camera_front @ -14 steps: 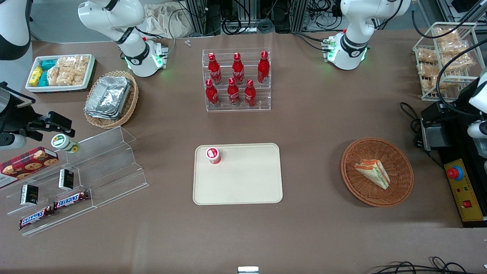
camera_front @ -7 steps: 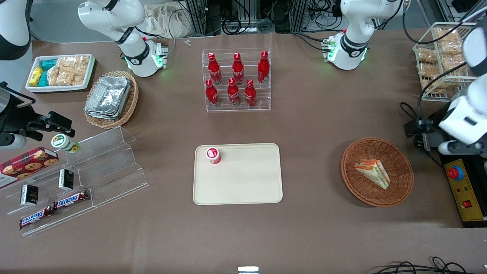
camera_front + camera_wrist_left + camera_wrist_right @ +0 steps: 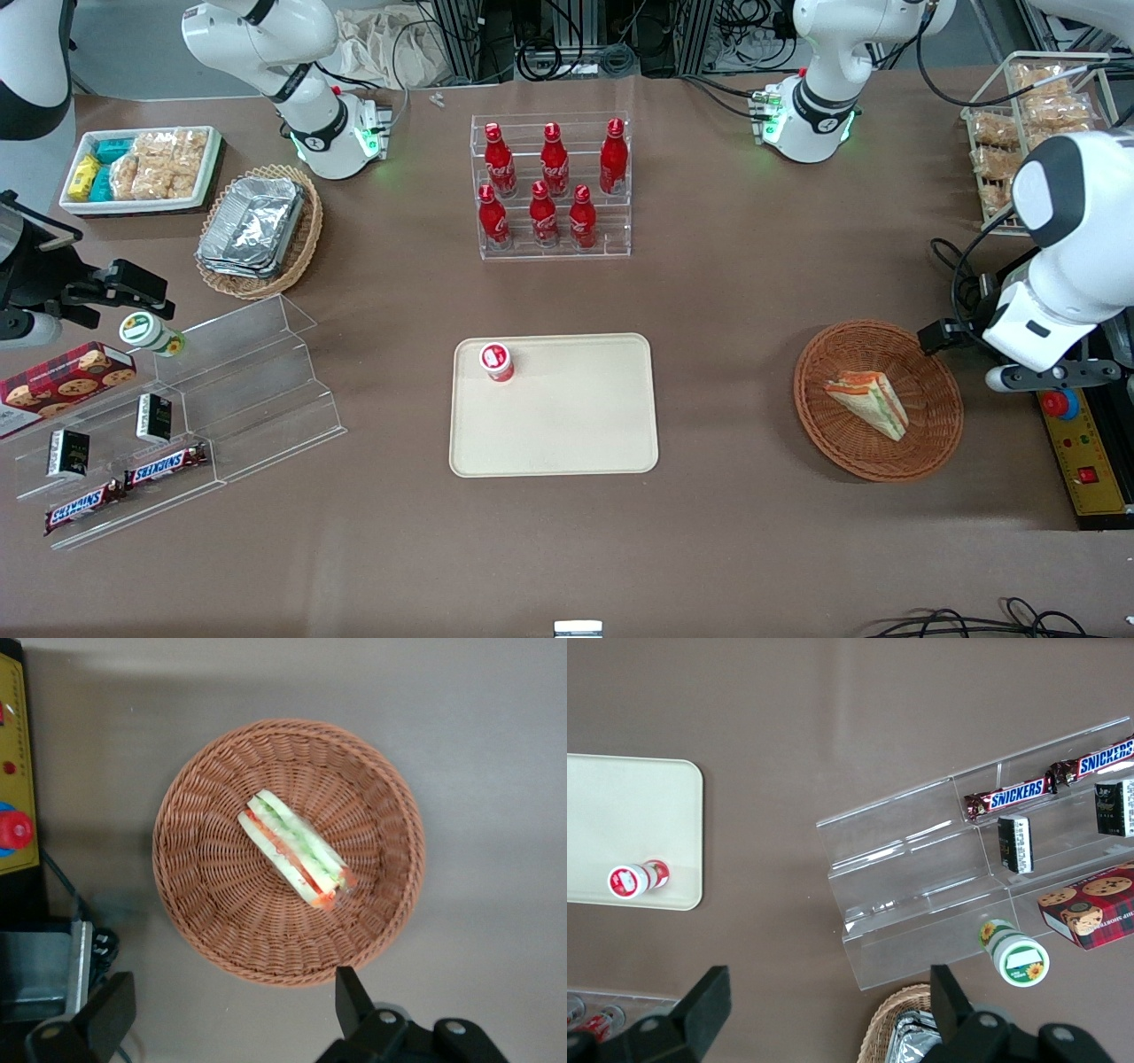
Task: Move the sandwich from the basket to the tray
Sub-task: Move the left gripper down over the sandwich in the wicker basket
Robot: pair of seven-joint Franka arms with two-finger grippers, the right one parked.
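The sandwich (image 3: pixel 868 403) lies in the basket (image 3: pixel 930 443) (well apart from the tray (image 3: pixel 567 434), toward the working arm's end of the table), while the gripper (image 3: pixel 226 1010) hangs above the basket's rim, fingers spread wide and empty

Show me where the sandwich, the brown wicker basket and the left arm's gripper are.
sandwich (image 3: pixel 868 404): front view, on its wrapped side face.
basket (image 3: pixel 935 443): front view, on the bare woven wall.
gripper (image 3: pixel 235 1014): left wrist view, midway between its open fingertips, above the basket's rim.
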